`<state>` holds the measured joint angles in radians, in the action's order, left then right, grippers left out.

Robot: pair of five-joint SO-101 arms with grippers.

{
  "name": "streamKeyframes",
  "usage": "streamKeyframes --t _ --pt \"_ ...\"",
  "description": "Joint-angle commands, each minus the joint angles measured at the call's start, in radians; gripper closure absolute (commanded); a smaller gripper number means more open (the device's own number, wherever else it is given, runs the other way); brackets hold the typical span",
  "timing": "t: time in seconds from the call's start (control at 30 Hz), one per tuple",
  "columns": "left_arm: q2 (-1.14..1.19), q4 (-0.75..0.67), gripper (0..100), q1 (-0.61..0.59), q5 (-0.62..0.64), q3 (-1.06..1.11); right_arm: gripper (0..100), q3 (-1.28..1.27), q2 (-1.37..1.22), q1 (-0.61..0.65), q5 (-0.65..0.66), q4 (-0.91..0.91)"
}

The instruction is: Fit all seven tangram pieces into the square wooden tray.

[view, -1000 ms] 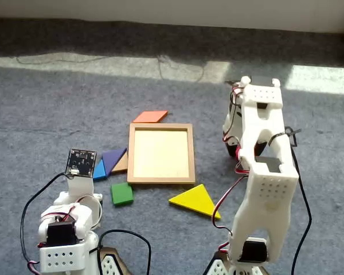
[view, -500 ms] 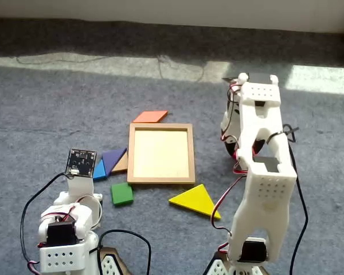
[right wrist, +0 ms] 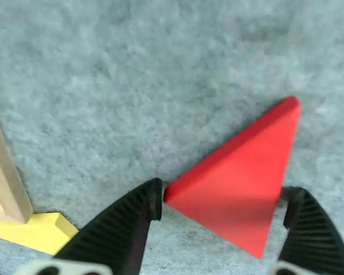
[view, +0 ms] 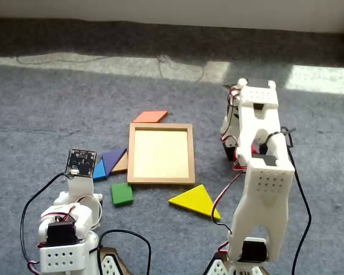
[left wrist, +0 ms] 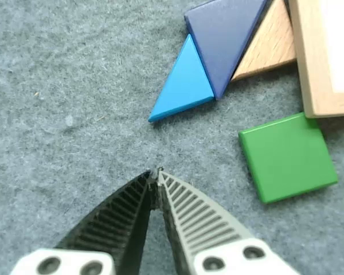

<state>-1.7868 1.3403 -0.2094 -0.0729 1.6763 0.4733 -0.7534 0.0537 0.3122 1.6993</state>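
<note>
The square wooden tray (view: 160, 179) lies empty in mid-table. Around it are an orange piece (view: 150, 117), a purple triangle (view: 113, 156), a blue triangle (view: 99, 170), a tan triangle (view: 122, 165), a green square (view: 122, 193) and a yellow triangle (view: 196, 200). A red triangle (right wrist: 241, 183) lies on the carpet right of the tray. My right gripper (right wrist: 222, 200) is open, with one finger at each side of the red triangle. My left gripper (left wrist: 155, 173) is shut and empty, hovering over bare carpet short of the blue triangle (left wrist: 186, 83) and green square (left wrist: 286, 156).
The right arm (view: 261, 166) stretches over the carpet right of the tray. The left arm (view: 69, 229) stays folded at the near left. A tray corner (right wrist: 3, 183) and the yellow triangle (right wrist: 37, 232) lie close beside the right gripper. Cables trail near both bases.
The right arm has shifted slightly to the left over the spot right of the tray. The left arm and the pieces have not moved.
</note>
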Motion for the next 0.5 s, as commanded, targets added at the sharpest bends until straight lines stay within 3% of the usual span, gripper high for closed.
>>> streamKeyframes --t 0.0,0.47 --pt "-0.035 0.005 99 -0.013 0.003 0.019 67.0 0.044 -0.022 -0.012 0.012 -0.01" --pt "-0.035 0.005 99 -0.013 0.003 0.019 73.8 0.035 0.09 -0.013 0.012 0.035"
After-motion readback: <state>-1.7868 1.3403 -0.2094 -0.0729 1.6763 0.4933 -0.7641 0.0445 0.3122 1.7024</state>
